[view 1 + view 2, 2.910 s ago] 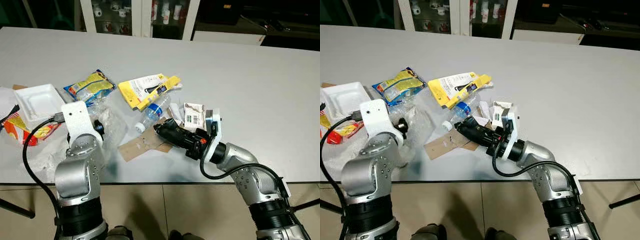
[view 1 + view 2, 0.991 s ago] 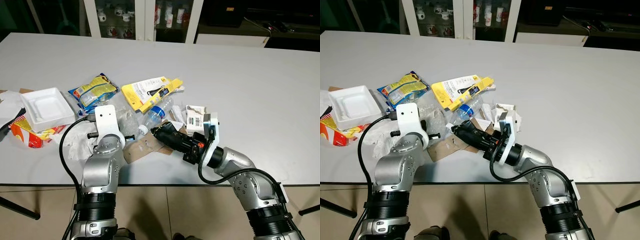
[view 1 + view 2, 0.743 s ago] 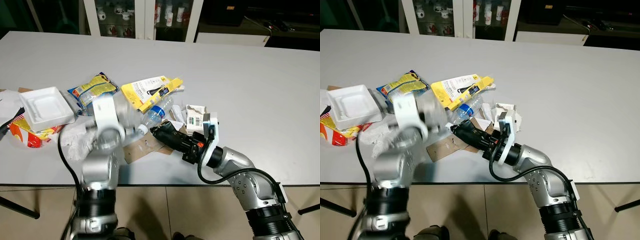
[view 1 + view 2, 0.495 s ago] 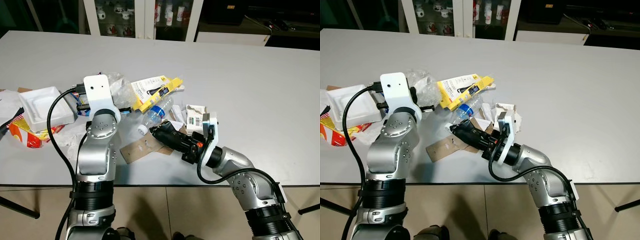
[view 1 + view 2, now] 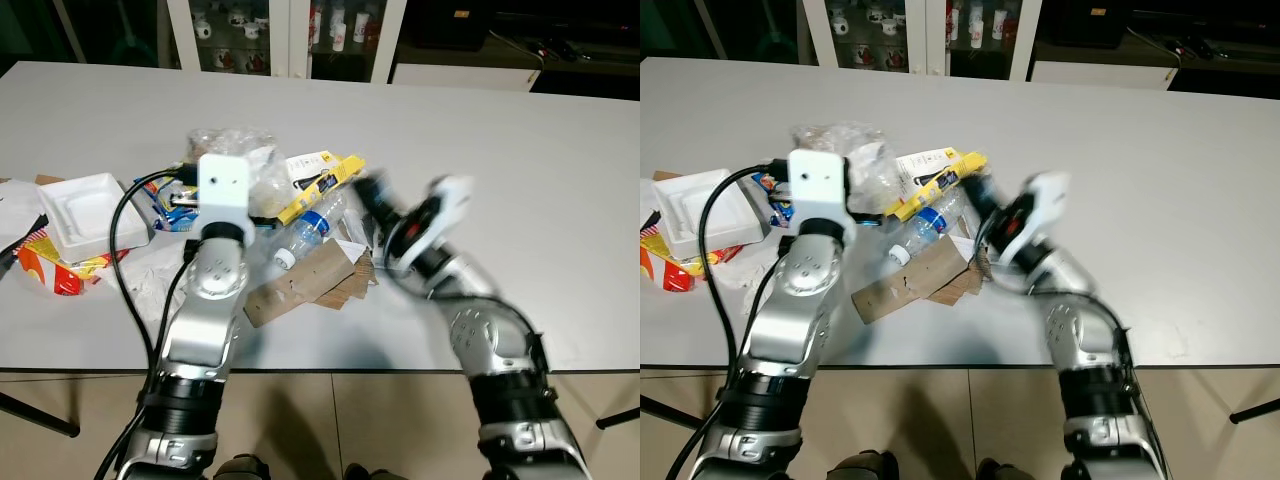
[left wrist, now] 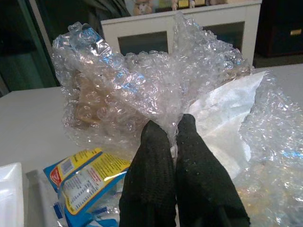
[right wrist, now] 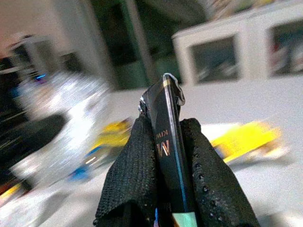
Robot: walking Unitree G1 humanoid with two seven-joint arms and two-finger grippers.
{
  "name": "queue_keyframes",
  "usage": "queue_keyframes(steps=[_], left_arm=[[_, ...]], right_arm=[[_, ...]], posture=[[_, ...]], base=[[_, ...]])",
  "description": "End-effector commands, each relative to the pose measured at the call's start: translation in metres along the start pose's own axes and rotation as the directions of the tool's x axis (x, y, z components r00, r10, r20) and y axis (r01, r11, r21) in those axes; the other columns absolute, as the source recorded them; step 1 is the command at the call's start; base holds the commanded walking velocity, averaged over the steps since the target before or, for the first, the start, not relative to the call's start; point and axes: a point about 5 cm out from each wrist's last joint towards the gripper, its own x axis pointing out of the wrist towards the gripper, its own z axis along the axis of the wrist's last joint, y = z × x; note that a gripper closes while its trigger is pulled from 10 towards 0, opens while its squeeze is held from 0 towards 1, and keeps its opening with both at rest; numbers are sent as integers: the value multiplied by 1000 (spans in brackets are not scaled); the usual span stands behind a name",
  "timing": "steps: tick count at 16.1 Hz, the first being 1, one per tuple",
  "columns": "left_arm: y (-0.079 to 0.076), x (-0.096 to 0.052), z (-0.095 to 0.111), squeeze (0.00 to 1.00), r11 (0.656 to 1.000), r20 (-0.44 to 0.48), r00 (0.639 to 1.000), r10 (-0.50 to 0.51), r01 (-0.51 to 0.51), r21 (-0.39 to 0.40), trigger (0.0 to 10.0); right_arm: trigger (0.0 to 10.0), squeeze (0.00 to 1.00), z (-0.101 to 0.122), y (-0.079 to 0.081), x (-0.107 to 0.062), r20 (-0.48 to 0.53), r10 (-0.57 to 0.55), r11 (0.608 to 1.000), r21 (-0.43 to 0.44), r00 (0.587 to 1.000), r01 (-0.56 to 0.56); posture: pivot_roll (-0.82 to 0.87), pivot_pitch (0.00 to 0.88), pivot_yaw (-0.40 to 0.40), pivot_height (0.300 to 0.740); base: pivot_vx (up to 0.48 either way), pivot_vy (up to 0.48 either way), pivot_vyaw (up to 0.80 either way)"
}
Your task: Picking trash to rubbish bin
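My left gripper (image 6: 171, 128) is shut on a crumpled wad of clear bubble wrap (image 6: 142, 85) with white paper tucked in it. The wad (image 5: 235, 150) is held above the left part of the white table (image 5: 520, 130), just past my left wrist mount. My right gripper (image 7: 166, 130) is shut on a thin black packet (image 7: 168, 118), held edge-on between the two fingers. The right arm (image 5: 420, 225) is raised over the middle of the table and blurred.
On the table lie a white foam tray (image 5: 85, 210), a red-yellow wrapper (image 5: 50, 270), a blue-yellow snack bag (image 6: 80, 182), a yellow package (image 5: 320, 180), a plastic bottle (image 5: 305, 232) and a cardboard piece (image 5: 300, 285). Glass cabinets stand behind.
The left gripper has lifted the bubble wrap off the table and carried it up and back. The right arm has swung up from the cardboard with the black packet.
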Motion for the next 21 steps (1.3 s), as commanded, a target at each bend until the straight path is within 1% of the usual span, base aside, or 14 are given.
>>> queue_keyframes(steps=[1, 2, 4, 5, 6, 7, 8, 9, 11, 14, 17, 21], left_arm=[[-1, -1, -4, 0, 1000, 20, 1000, -23, 23, -11, 10000], [3, -1, -6, 0, 1000, 44, 999, -18, 19, -6, 10000], [11, -1, -5, 0, 1000, 98, 995, -10, 11, -12, 10000], [15, -2, -9, 0, 1000, 120, 992, -25, 26, -4, 10000], [15, -3, -9, 0, 999, 142, 989, -53, 52, 9, 10000], [12, -4, -7, 0, 994, 178, 978, -107, 102, 32, 10000], [8, -6, -5, 0, 986, 217, 962, -164, 154, 62, 10000], [6, -7, -6, 0, 980, 236, 951, -199, 188, 68, 10000], [5, -7, -8, 0, 978, 257, 943, -210, 203, 53, 10000], [6, -7, -12, 0, 982, 256, 949, -185, 185, 26, 10000], [7, -10, -27, 0, 989, 214, 966, -143, 145, 9, 10000], [7, -13, -36, 0, 991, 183, 974, -131, 133, 1, 10000]], right_arm=[[10000, 0, 1, -9, -1, 21, -108, 993, -50, 994, 109], [10000, 0, 3, -16, -3, 51, -186, 980, -67, 981, 189], [10000, 0, 8, -29, -8, 126, -313, 944, -72, 941, 323], [10000, 0, 12, -32, -10, 160, -335, 922, -147, 929, 358], [10000, 0, 12, -32, -11, 164, -337, 918, -162, 927, 362], [10000, 0, 10, -32, -12, 169, -349, 915, -149, 922, 374], [10000, 0, 8, -32, -12, 174, -355, 911, -155, 919, 381], [10000, 0, 8, -32, -14, 196, -376, 895, -175, 906, 409], [10000, 0, 10, -32, -13, 233, -392, 882, -179, 890, 435], [10000, 0, 5, -31, -14, 228, -382, 877, -216, 896, 429], [10000, 0, -3, -31, -17, 214, -391, 876, -211, 895, 434], [10000, 0, -10, -28, -17, 197, -391, 882, -197, 899, 427]], posture=[[38, 70, -58, 740], [36, 69, -60, 740], [41, 69, -61, 740], [41, 69, -61, 740], [34, 69, -60, 740], [35, 69, -61, 740], [35, 69, -61, 740], [39, 68, -63, 740], [39, 68, -63, 740], [39, 56, -65, 740], [40, 41, -68, 740], [35, 26, -65, 740]], base=[[0, 0, 0], [0, 0, 0], [0, 0, 0], [0, 0, 0], [0, 0, 0], [0, 0, 0], [0, 0, 0], [0, 0, 0], [0, 0, 0], [0, 0, 0], [0, 0, 0], [0, 0, 0]])
